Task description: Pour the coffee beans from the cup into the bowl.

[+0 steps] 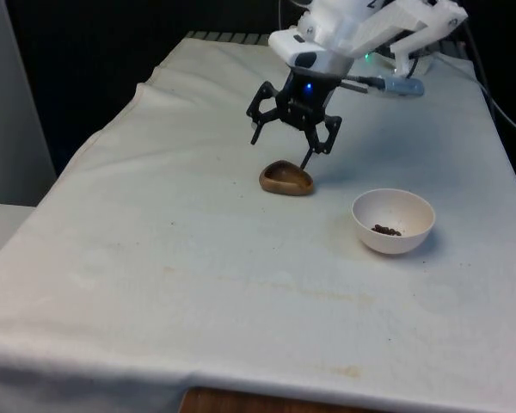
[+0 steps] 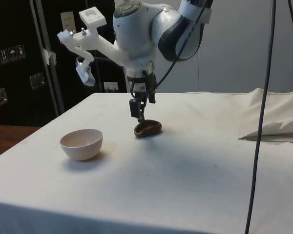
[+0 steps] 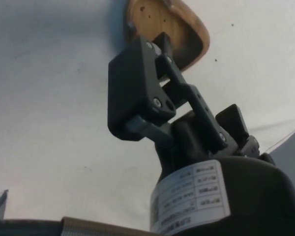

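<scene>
**Cup down upright, beans in bowl, jaws spread above cup**

White cloth covers the surface (image 1: 198,284), black curtains behind it in the front view, dark cabinets behind in the side view. Cloth has a few faint stains and creases.

Gripper (image 1: 283,148) hangs just above the cup (image 1: 285,178), jaws spread and gripping nothing. In the front view one fingertip sits at the cup's rim on the front view's right; I can't tell whether it touches. The side view puts the fingers right over the cup (image 2: 147,128) too. My read: cup has been set down after the pour and the gripper is letting go (or about to lift clear), which would explain the wide jaws and low hover.

Cup: small, brown, looks wooden, sitting upright on the cloth with the opening facing up. The wrist view shows its pale wood inside (image 3: 164,29) with a couple of dark specks; otherwise it looks empty.

Bowl (image 1: 393,220): white, round, upright, near the cup on the front view's right, not touching. A small cluster of dark coffee beans (image 1: 385,230) lies at the bottom. Nothing spilled on the cloth that I can see.

Judgement: pour looks done. Remaining risk is a finger nudging the upright cup on the way up, since it could shift.
</scene>
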Tool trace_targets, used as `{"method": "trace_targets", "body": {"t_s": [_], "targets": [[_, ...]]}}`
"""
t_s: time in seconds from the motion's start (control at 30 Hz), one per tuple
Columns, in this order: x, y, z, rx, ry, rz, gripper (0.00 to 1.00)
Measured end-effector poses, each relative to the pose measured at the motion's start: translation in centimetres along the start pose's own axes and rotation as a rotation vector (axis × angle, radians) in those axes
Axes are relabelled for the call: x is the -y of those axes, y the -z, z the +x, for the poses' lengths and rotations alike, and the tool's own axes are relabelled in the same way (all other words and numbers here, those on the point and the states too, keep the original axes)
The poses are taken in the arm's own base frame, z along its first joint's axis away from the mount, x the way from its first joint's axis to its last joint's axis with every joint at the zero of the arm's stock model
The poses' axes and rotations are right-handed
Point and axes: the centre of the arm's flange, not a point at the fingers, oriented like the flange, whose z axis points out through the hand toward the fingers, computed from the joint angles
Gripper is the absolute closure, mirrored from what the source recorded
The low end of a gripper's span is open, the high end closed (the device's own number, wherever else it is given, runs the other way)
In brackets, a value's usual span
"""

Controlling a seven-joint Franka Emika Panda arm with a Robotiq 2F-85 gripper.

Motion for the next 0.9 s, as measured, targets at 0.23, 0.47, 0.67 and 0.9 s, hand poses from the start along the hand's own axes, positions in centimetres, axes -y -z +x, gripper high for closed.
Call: {"method": "trace_targets", "body": {"t_s": [0.23,0.47,0.67,0.9], "targets": [[-0.6,1.4,-0.3,-0.014,0.005,0.004,0.00],[-1.0,2.2,-0.2,-0.010,0.011,0.031,0.00],[-1.1,2.7,-0.3,-0.011,0.015,0.061,0.00],[-1.0,2.8,-0.3,-0.009,0.020,0.097,0.00]]}}
